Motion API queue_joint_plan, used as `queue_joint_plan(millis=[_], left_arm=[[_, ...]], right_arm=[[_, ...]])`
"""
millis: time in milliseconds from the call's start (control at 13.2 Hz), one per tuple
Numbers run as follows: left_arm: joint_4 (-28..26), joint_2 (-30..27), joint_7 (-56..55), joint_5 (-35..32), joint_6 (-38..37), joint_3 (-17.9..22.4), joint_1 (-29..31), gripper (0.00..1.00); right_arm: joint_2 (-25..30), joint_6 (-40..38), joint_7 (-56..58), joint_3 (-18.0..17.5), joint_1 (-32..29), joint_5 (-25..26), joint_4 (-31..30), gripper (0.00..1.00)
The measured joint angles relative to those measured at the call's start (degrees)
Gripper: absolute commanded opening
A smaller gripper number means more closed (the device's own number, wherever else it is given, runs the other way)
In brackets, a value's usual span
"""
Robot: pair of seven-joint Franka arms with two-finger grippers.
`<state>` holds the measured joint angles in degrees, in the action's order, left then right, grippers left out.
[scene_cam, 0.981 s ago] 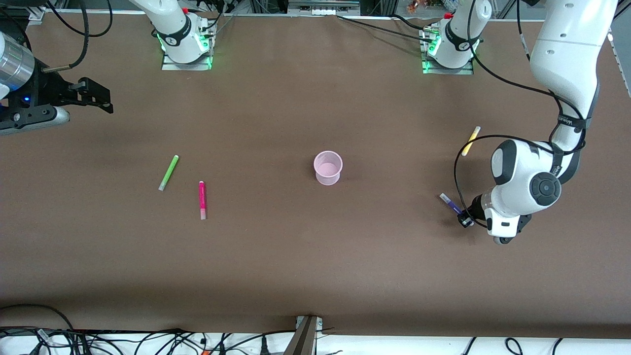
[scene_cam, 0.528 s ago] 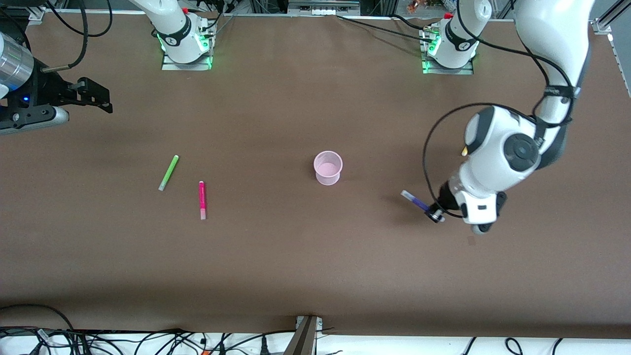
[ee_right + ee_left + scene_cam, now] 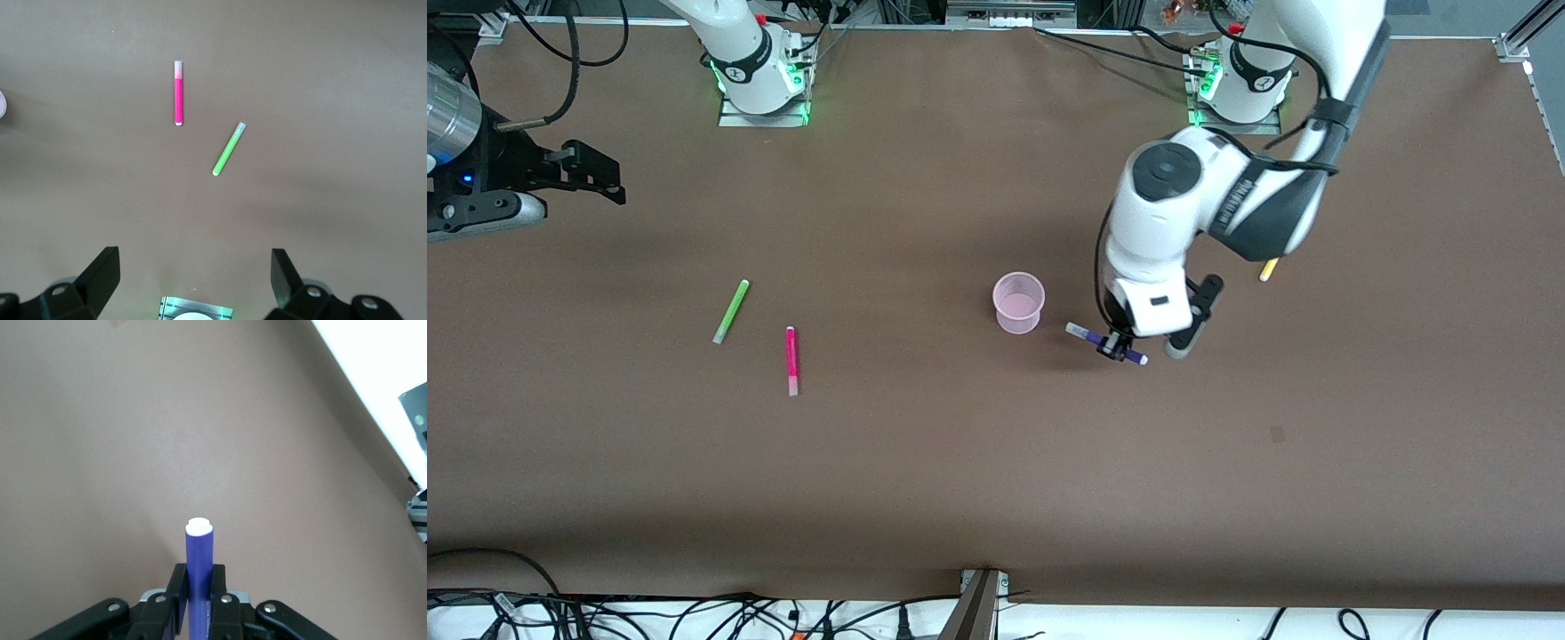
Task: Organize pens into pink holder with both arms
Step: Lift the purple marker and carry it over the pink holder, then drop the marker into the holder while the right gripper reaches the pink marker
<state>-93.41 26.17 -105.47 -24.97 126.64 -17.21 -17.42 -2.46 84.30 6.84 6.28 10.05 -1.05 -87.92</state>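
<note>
Left gripper point(image 3: 1117, 348): I have it up in the air just beside the pink holder point(image 3: 1019, 302), on the left arm's side; fingers clamped on the purple pen point(image 3: 1106, 344), gripped near mid-length.
Purple pen: lies roughly level in the grip, one pale end pointing toward the holder. In the left wrist view the pen point(image 3: 198, 577) sits squarely between the fingers point(image 3: 177, 600).
Step in hand: carry to the holder. I judge the pen must tilt upright and sit over the rim before I let go; released level, it would likely bridge the rim or knock the light cup.
Right gripper point(image 3: 600, 178): waits at the right arm's end of the table, fingers spread wide, holding nothing.
Other pens: green pen point(image 3: 731, 311) and pink pen point(image 3: 791, 360) lie on the table toward the right arm's end; yellow pen point(image 3: 1265, 270) mostly hidden under the left arm.
</note>
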Motion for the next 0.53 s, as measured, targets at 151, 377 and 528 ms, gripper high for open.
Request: queue_joint_plan(millis=[151,377,528], left_arm=[[-0.01,0.12,-8.34,-6.43,-3.35,-0.02,-3.64,0.0],[-0.09,0.99,-15.91,-12.03,-9.46,0.05,-9.14,0.0],[-0.1,2.23,-21.58,-16.53,-12.93,0.11,-12.69,0.0]], right_arm=[[0.0,-0.01,0.0,0.08,-0.02,0.0,0.0,1.0],[0.0,-0.03,0.0,0.09,-0.02,0.0,0.0,1.0],[0.0,-0.03,0.0,0.1,-0.02,0.0,0.0,1.0]])
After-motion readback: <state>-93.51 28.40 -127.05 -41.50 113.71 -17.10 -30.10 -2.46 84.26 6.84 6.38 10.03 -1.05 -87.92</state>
